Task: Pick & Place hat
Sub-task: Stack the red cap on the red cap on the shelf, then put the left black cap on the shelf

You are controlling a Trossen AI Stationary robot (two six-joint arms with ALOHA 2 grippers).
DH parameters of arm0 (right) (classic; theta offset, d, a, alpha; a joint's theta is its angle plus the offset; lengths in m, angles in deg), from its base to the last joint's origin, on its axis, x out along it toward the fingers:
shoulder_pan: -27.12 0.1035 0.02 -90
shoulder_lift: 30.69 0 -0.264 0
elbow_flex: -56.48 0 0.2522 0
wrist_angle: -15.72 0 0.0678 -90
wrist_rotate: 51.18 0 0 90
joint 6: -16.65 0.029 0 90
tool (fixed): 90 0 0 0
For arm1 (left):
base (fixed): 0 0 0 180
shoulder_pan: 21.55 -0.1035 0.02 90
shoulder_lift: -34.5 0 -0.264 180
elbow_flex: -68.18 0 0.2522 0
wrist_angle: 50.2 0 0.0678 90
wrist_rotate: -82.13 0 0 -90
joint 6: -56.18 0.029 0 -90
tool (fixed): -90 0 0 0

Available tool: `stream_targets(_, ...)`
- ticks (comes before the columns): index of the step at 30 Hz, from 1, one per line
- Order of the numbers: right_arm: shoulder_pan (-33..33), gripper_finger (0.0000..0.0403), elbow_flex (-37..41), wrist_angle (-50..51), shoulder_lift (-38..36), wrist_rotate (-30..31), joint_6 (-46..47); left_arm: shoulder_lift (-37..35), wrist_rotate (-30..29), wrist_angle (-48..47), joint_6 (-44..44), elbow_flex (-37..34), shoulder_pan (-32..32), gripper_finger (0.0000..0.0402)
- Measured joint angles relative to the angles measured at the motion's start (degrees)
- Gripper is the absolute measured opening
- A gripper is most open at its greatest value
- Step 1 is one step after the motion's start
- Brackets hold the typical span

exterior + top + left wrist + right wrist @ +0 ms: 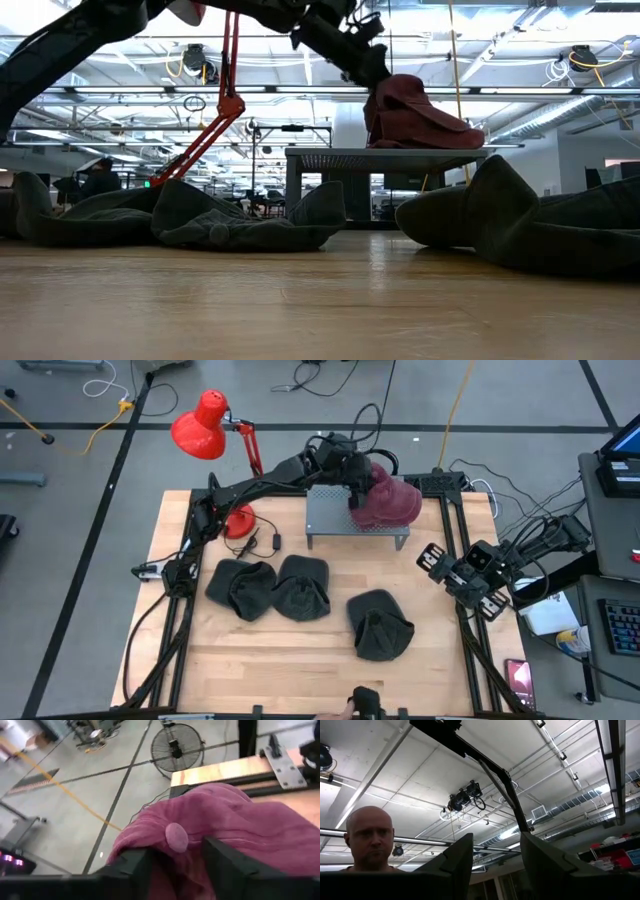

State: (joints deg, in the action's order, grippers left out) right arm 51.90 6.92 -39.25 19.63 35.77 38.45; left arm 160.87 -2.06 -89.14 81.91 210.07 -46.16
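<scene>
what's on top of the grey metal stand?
One maroon hat sits on the grey stand, toward its right end, with the left pincer at the hat's edge, fingers apart. Whatever lies under the hat is covered. The dark hats lie on the table.

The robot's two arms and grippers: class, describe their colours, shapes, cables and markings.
Both arms are dark, built of slim jointed links. The left arm is long, with black cables looped at its wrist. The right arm shows white labels near its gripper and cables alongside. The left gripper's fingers are black, flat and blocky.
</scene>
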Motion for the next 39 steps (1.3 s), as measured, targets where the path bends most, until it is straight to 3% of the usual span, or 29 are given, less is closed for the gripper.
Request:
stream_targets(7, 0.00, 0.0155, 0.00, -0.02, 0.00, -0.02, 0.00, -3.73, -5.95, -5.95, -11.77, 0.00, 0.68, 0.0266)
stream_targets(16, 0.02, 0.0155, -0.02, 0.00, -0.02, 0.93, 0.02, -7.46, -6.56, -19.16, -26.85, 0.00, 2.62, 0.0313)
stream_targets(24, -0.02, 0.0155, -0.04, 4.39, -0.02, 5.31, 0.00, -8.43, -4.90, -35.71, -44.15, -0.02, 6.34, 0.0305)
stream_targets(27, -0.02, 0.0155, -0.04, 6.29, 0.00, 7.45, 0.09, -8.42, -2.80, -41.19, -45.99, -0.02, 8.57, 0.0296)
stream_targets(39, -0.04, 0.0155, -0.04, 7.79, -0.02, 7.52, 1.75, -8.44, -3.34, -59.56, -52.91, -0.02, 19.78, 0.0276)
